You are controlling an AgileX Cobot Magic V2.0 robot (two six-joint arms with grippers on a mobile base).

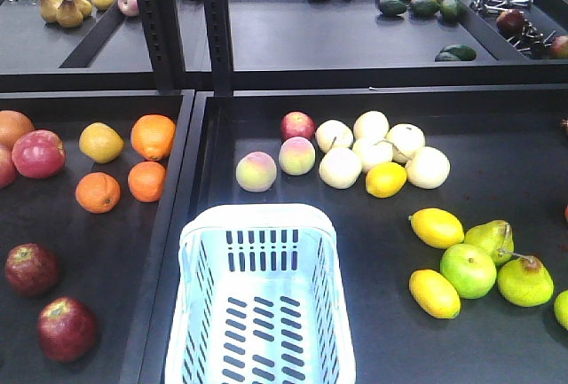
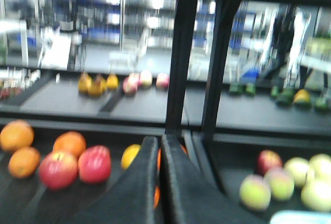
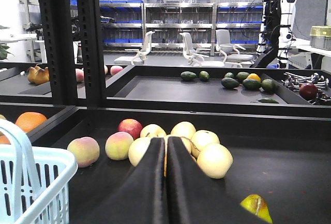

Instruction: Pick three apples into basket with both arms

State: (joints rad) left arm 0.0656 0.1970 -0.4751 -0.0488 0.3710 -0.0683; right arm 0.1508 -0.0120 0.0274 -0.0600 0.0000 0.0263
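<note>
Black left gripper (image 2: pixel 155 140) & right gripper (image 3: pixel 166 140): jaws pressed together, nothing held. Pale-blue basket (image 1: pixel 257 215) at 6 o'clock, empty. Two maroon apples (image 1: pixel 67 329) at 8 o'clock in L tray (image 1: pixel 106 251), near it, not touching. Poss. third dark apple (image 1: pixel 510 20) far back, 1 o'clock. Apples prob. firm, smooth, roll-prone, bruisable: take across widest middle from above.

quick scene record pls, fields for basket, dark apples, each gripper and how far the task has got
basket: in right tray, near edge, no fruit seen inside
dark apples: two in view, apart, on left tray
left gripper: fingers shut, holding nothing
right gripper: fingers shut, holding nothing, facing pale fruit pile
progress: no apple in the basket yet
</note>
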